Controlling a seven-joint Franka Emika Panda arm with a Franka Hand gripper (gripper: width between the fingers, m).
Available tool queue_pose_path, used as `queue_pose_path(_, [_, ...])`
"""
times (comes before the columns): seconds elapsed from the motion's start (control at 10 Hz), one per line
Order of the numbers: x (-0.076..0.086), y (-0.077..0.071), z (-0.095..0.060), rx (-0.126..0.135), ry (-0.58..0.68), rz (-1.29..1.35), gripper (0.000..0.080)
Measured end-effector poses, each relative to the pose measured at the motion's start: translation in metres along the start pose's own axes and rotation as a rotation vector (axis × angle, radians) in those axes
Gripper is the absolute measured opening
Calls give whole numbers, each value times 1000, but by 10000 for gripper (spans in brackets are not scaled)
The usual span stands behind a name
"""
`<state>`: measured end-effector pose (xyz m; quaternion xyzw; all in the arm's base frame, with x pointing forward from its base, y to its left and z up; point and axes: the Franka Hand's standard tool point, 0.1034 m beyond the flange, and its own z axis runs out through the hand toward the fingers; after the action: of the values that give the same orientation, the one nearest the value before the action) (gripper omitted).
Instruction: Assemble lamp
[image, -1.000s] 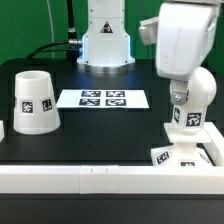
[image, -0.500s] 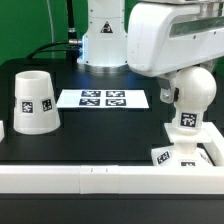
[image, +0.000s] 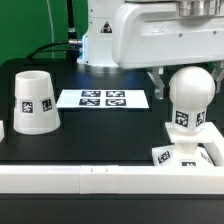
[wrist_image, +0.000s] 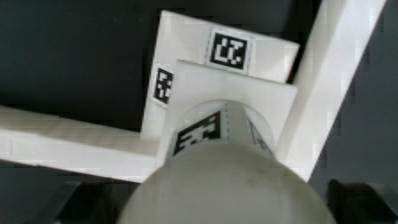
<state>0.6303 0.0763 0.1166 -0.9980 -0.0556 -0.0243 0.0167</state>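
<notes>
White plastic bulb (image: 190, 92) stands upright on the low square base (image: 166, 157) at the exterior view's right, just behind the long white rail (image: 100, 178) that edges the black table (image: 100, 135). Only the exterior view shows the tapered shade (image: 34, 101), mouth down and well apart at the exterior view's left, and the marker board (image: 103, 98) lying between it and the bulb; it also shows the arm (image: 150, 35) reaching over the bulb, with a pale grey finger (image: 158, 86) on either side of the round head. The wrist view looks down the bulb's length instead: the head fills the near part, the tagged neck runs to the base, and the base's top tags lie beside the rail. There the gripper (wrist_image: 210, 205) has its fingers (wrist_image: 54, 205) spread to either side of the head; I cannot tell whether they press on it.
</notes>
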Motion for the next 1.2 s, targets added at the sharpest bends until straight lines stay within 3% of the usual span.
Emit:
queue_pose_path(0.5, [1, -1, -1, 2, 2, 243, 576])
queue_pose_path(0.7, [-1, -5, 0, 38, -2, 489, 576])
queue_pose_path(1.2, [-4, -25, 7, 77, -40, 960, 572])
